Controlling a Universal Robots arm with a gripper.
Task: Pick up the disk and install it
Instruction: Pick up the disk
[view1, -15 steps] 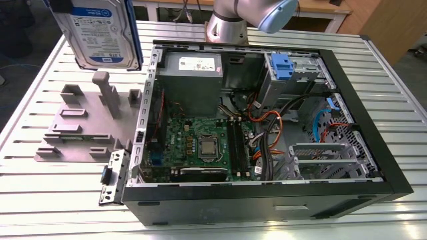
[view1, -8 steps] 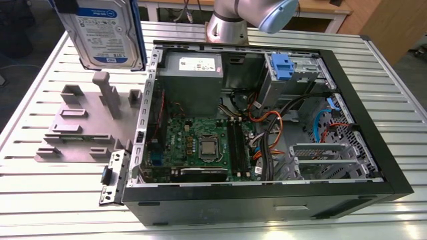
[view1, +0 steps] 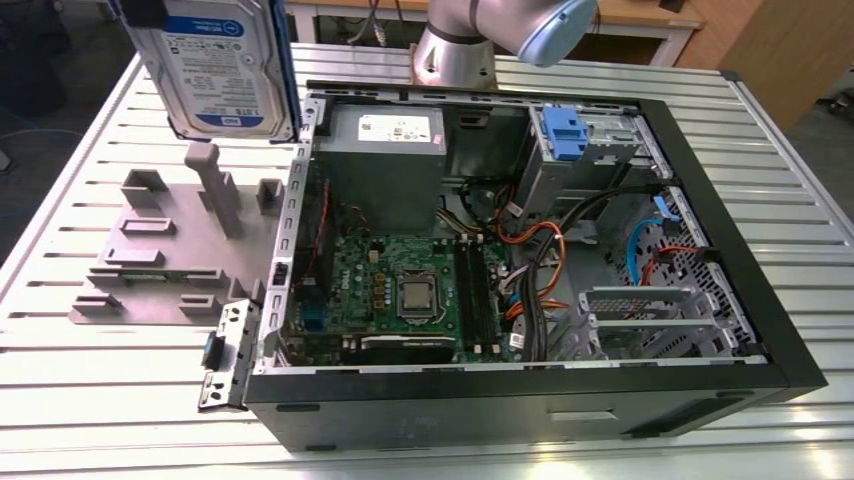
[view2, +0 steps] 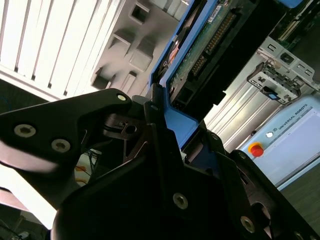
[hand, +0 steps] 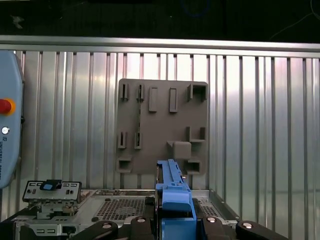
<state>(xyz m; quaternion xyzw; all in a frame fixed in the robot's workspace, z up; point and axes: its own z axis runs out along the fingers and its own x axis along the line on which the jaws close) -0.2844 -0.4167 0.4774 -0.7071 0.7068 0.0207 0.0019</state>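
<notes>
The disk (view1: 214, 70) hangs upright in the air at the exterior view's upper left, its white-and-blue label facing the camera and a blue rail along its edge. It sits above the grey slotted stand (view1: 187, 240), just outside the open computer case (view1: 534, 250). In the second wrist view my gripper (view2: 160, 117) is around the disk's blue rail (view2: 185, 122), and the disk's green circuit board (view2: 210, 40) extends beyond it. In the first wrist view the disk's blue edge (hand: 172, 192) stands between my black fingers (hand: 137, 225), with the stand (hand: 162, 125) below.
Inside the case are a grey power supply (view1: 387, 150), a motherboard (view1: 400, 290), loose cables and a blue drive bay (view1: 567, 135). The arm's base (view1: 461, 50) stands behind the case. A pendant with a red button (hand: 6, 105) lies on the slatted table (view1: 120, 390).
</notes>
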